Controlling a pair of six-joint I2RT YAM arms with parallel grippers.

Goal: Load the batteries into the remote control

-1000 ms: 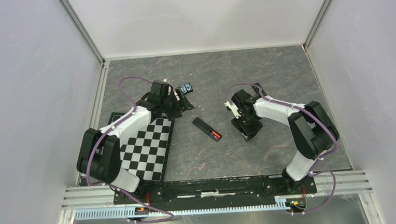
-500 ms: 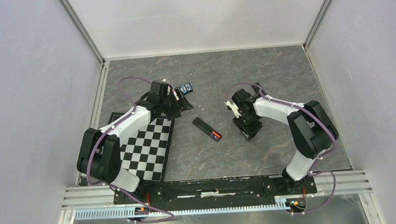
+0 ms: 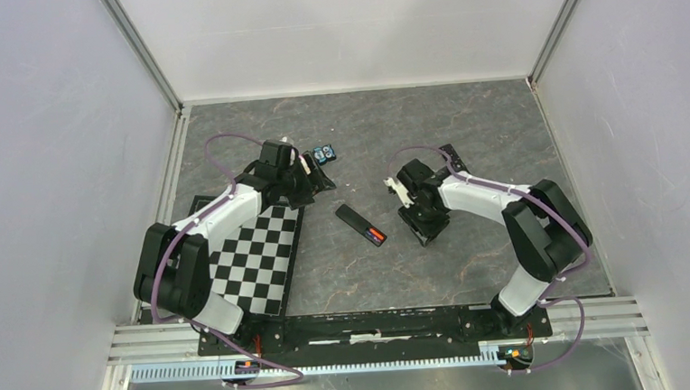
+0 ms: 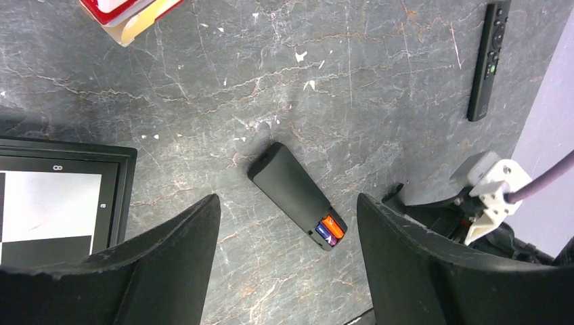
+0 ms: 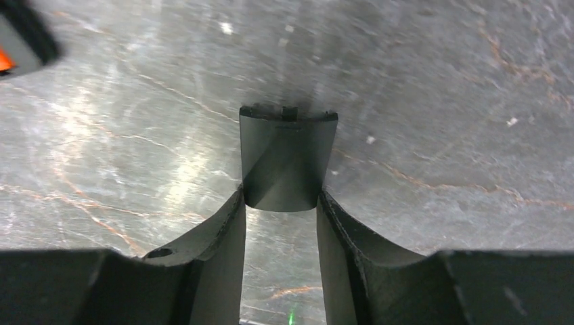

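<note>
Nearest you, left of the remote control (image 3: 355,219), a checkerboard panel (image 3: 256,255) lies on the table (image 3: 499,118). The remote control lies flat, its battery bay open at its near end. The batteries (image 4: 329,229) sit side by side in that bay, one orange-red and one purple-blue. Just right of the remote control, your right gripper (image 5: 280,196) points down with its jaws narrow, clamped on the edges of a black curved battery cover (image 5: 288,149). You cannot tell whether the cover touches the table. Beyond the remote control to the left, your left gripper (image 4: 288,202) hangs with jaws wide, holding nothing. Farther back sits a blue-and-black gadget (image 3: 323,154), and to the far right a second black remote (image 4: 489,61).
</note>
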